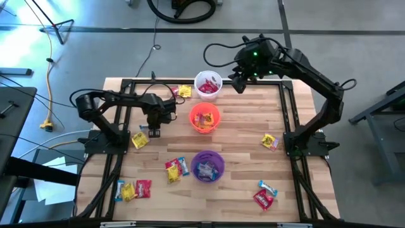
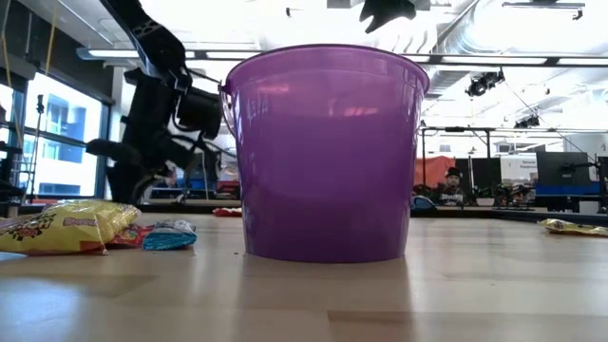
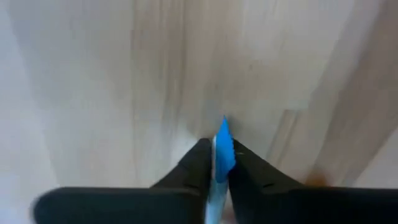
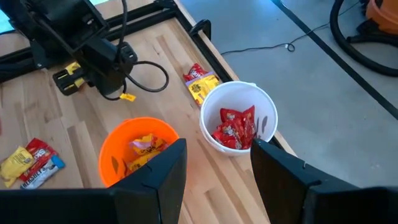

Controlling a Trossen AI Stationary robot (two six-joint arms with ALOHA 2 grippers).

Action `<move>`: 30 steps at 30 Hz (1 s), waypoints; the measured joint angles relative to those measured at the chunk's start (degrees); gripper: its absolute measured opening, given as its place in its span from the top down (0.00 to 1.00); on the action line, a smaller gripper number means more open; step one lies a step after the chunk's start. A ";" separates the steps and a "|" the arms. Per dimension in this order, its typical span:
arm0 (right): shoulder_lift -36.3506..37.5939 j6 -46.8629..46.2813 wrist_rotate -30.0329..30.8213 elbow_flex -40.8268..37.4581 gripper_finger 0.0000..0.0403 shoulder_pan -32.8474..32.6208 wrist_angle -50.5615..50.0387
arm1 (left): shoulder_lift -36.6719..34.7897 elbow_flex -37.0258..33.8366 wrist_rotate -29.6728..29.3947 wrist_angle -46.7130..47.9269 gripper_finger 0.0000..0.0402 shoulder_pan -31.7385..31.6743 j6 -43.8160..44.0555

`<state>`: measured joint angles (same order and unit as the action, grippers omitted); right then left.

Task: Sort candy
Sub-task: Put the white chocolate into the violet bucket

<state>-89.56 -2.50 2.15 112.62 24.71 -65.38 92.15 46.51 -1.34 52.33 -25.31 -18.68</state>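
Observation:
Small wrapped candies lie scattered on the wooden table: a yellow one (image 1: 140, 140), a mixed cluster (image 1: 176, 168), more near the left front (image 1: 133, 189), and others at the right (image 1: 270, 142) (image 1: 265, 195). My left gripper (image 1: 155, 131) points down at the table left of the orange cup (image 1: 204, 118) and is shut on a blue-white candy (image 3: 222, 140). My right gripper (image 4: 214, 165) hovers open above and just right of the white cup (image 1: 208, 85), which holds red candies (image 4: 235, 127). The orange cup holds yellow ones (image 4: 142, 149). My left gripper pinches the blue-white candy between its two fingers (image 3: 198, 163), coming from above and pointing down. The wrapper's blue end (image 3: 224, 127) sticks out past the fingertips. Whether that end touches the table cannot be told.
The purple cup (image 1: 207, 166) stands near the front, with blue-white candies inside, and fills the low view (image 2: 328, 152). Another candy (image 1: 184, 91) lies left of the white cup. A black frame (image 1: 288, 107) borders the table. Bare wood shows right of the orange cup.

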 joint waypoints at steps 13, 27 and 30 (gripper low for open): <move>0.34 0.97 -1.88 -0.02 0.57 0.00 -1.77 | -8.76 14.93 25.73 7.24 0.99 0.10 11.00; 1.49 1.46 -1.57 -0.02 0.57 2.47 0.04 | -3.41 34.27 27.39 -12.80 0.99 16.50 40.53; 1.68 1.22 -1.55 -0.02 0.57 4.08 0.09 | -1.18 35.34 23.05 -13.13 1.00 20.64 44.25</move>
<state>-87.88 -1.28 0.60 112.60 28.79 -65.30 90.96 81.85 21.71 39.20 -4.67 25.57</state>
